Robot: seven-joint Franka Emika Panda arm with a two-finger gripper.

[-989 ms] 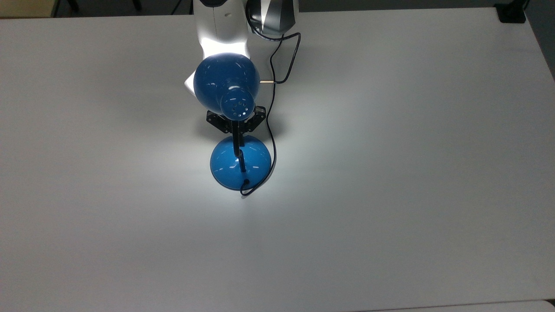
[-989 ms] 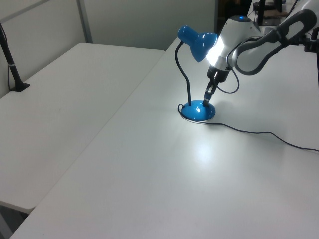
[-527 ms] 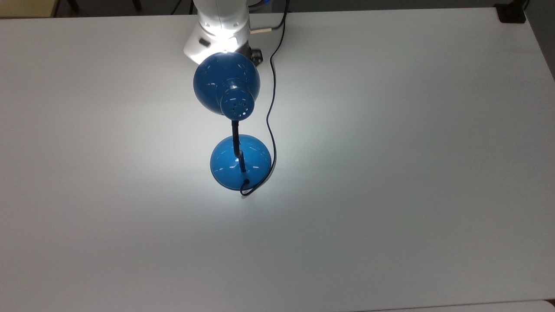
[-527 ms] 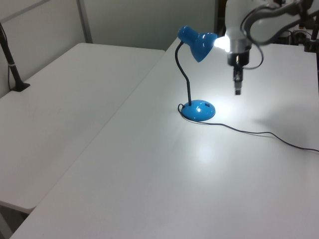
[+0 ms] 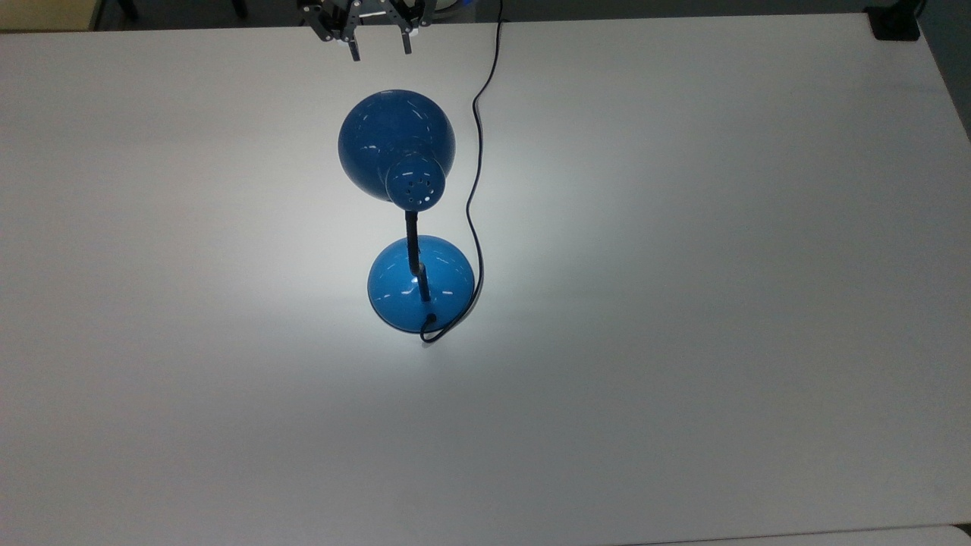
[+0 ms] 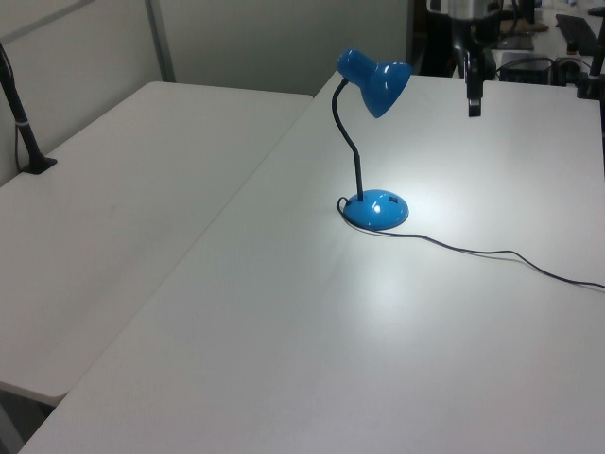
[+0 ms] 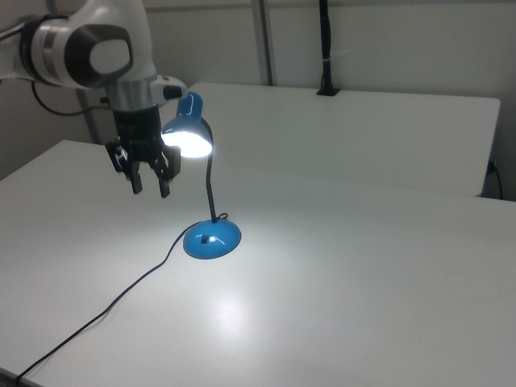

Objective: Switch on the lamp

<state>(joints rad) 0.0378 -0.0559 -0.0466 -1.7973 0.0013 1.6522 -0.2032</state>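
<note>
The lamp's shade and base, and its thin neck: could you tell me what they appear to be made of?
The lamp shade and base look like glossy blue painted metal or hard plastic: sharp highlights, punched vent holes. The neck looks like matte black flexible tubing, judging by its smooth curve.

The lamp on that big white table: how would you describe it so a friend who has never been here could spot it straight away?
On the wide white table, find the bright pool of light. In it stands the lamp: a round glossy blue base, a thin black neck curving up to a domed blue shade, lit and glowing underneath. Its black cord trails across the table, and the robot's tool hangs open beside the shade, not touching it.
</note>
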